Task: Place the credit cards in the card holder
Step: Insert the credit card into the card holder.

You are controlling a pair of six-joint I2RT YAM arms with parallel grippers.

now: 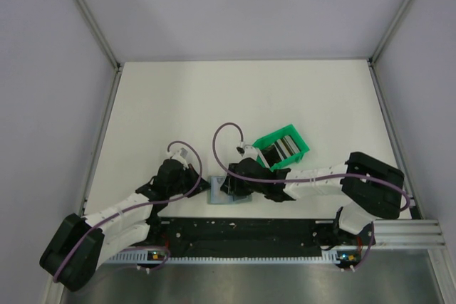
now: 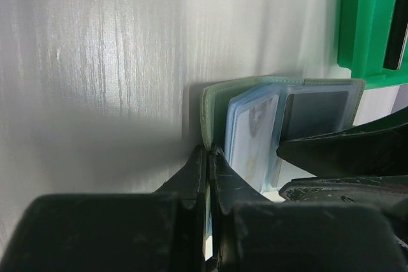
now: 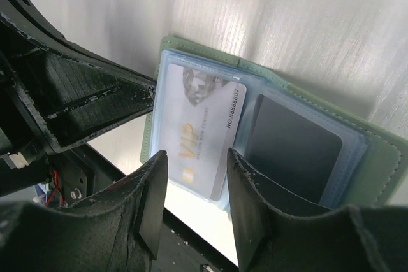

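My left gripper (image 2: 209,157) sat pressed shut on the cover of the holder (image 3: 376,164), pinning it open at the table's near edge. My right gripper (image 3: 194,186) was letting go of the whitish card (image 3: 201,132); I judged it needed squaring to the sleeve, then a slow push.

- Setting: a laboratory robot test cell.
- Enclosure: plain white panels (image 1: 235,5) on three sides, joined by aluminium framing (image 1: 87,13).
- Work surface: bare white table (image 1: 214,97).
- Mounting: slotted aluminium rail (image 1: 399,233) along the near edge, with exposed cabling (image 1: 229,127).
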